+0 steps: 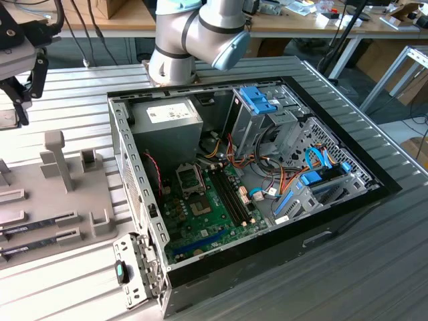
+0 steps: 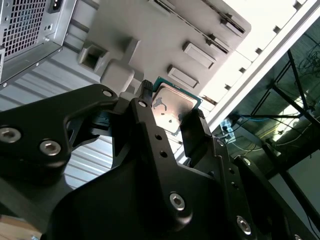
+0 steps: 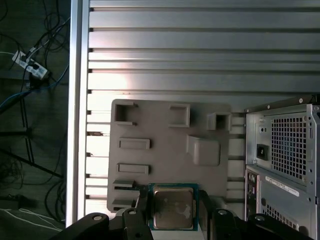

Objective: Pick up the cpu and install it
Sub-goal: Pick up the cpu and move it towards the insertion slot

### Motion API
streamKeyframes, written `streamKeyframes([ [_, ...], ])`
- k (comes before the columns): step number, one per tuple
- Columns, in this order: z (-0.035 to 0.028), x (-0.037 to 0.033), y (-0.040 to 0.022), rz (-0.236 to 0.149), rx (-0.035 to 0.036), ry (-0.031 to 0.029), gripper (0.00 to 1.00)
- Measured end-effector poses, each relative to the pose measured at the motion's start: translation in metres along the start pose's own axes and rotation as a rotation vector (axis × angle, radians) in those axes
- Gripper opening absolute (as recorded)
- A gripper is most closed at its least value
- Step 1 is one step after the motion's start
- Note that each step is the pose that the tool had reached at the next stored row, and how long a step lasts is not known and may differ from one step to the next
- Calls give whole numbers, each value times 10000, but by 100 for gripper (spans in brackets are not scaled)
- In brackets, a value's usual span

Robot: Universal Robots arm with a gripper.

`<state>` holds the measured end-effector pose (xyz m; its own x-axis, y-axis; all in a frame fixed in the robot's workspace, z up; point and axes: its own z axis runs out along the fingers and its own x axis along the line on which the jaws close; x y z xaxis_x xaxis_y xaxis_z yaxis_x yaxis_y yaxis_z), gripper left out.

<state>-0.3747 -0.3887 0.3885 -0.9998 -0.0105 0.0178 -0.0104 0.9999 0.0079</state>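
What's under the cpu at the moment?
The grey tray lies below the cpu, which sits between the fingers of the gripper. The patch directly beneath is covered, but the cpu is held clear of the tray.

Gripper [image 2: 172, 109] aloft, face-down, black fingers [image 2: 192, 132] tight against opposite edges of the cpu [image 2: 167, 105].

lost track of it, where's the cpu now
In both wrist views the cpu is clamped in the gripper, over the edge of the grey tray beside the computer case.
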Motion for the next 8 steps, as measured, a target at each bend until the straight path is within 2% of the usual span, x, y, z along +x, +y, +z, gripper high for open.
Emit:
streamKeyframes([
  [8,-1,-71,-4,-1,0,0,47],
])
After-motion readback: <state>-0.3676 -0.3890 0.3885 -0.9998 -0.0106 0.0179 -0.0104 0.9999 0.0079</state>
